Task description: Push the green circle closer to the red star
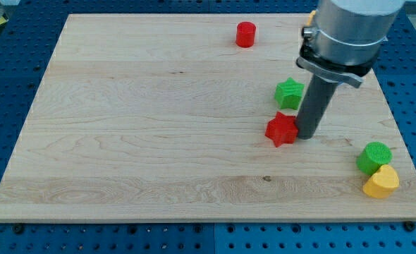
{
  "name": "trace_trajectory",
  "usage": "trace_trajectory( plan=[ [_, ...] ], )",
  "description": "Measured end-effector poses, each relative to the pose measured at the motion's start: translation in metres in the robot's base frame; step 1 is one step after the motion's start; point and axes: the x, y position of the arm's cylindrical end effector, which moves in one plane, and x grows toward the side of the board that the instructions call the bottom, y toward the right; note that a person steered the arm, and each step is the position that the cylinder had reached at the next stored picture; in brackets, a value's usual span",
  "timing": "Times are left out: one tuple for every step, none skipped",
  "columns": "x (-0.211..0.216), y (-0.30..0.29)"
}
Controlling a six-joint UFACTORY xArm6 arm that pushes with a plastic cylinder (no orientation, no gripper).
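a: status on green circle (374, 156)? orientation, long axis?

b: round plug, stands flat end up. no long axis i can make out, no facing either. it sits well to the view's right of the red star (281, 130) and a bit toward the view's bottom, near the board's (137, 127) right edge. touching the yellow heart (381, 183), which is just below it.

a: arm?

b: rod comes down near vertical from a grey cylindrical housing with a dark clamp ring. my tip (307, 135) is right at the red star's right side, touching or nearly so, can't tell which. no jaws on this rig, just the bare rod, so nothing to open or close and nothing held.

a: rest of the layout, off the star?

b: green star (289, 92) just above the red star, close to the rod's left. red cylinder (245, 34) well above it, near the top edge. blocks look like matte plastic with ribbed sides. board is pale wood, visible grain, on a blue perforated table (412, 77).
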Motion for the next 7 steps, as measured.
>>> trace_trajectory(
  plan=[
    [0.000, 0.007],
    [0.000, 0.065],
    [-0.001, 0.125],
    [0.026, 0.166],
    [0.061, 0.171],
    [0.061, 0.171],
    [0.061, 0.161]
  ],
)
